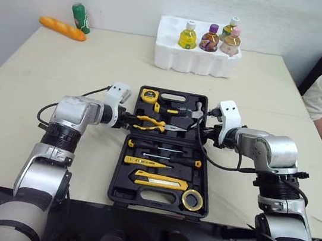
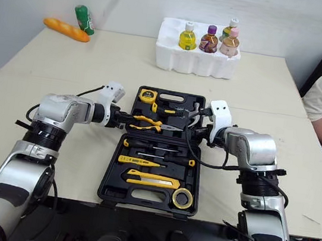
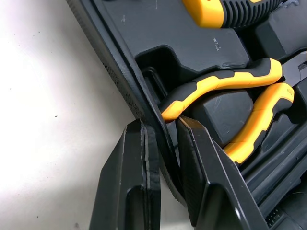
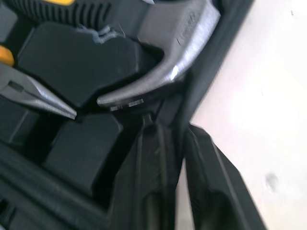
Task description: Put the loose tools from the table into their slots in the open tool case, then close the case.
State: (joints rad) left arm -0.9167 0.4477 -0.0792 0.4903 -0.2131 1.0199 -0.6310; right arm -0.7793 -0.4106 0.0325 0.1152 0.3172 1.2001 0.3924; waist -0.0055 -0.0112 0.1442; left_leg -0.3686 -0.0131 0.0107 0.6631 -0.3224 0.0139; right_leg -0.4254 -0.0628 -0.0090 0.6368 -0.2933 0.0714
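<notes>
A black tool case [image 1: 150, 196] lies flat and open on the counter [image 1: 46, 80], at the middle of its near edge. Its long axis runs straight away from you: one half is near, the other far, and the hinge crosses between them. Tools with yellow and black handles sit in moulded slots, with pliers [image 1: 148, 123] and a tape measure [image 1: 148, 95] in the far half and a utility knife [image 1: 161, 180] and a tape roll [image 1: 192, 200] in the near half. Your left gripper [image 3: 160, 127] has narrow jaws that pinch the far half's left wall just beside the pliers handles. Your right gripper [image 4: 171, 125] has narrow jaws astride the right wall, next to the steel hammer head [image 4: 168, 62].
</notes>
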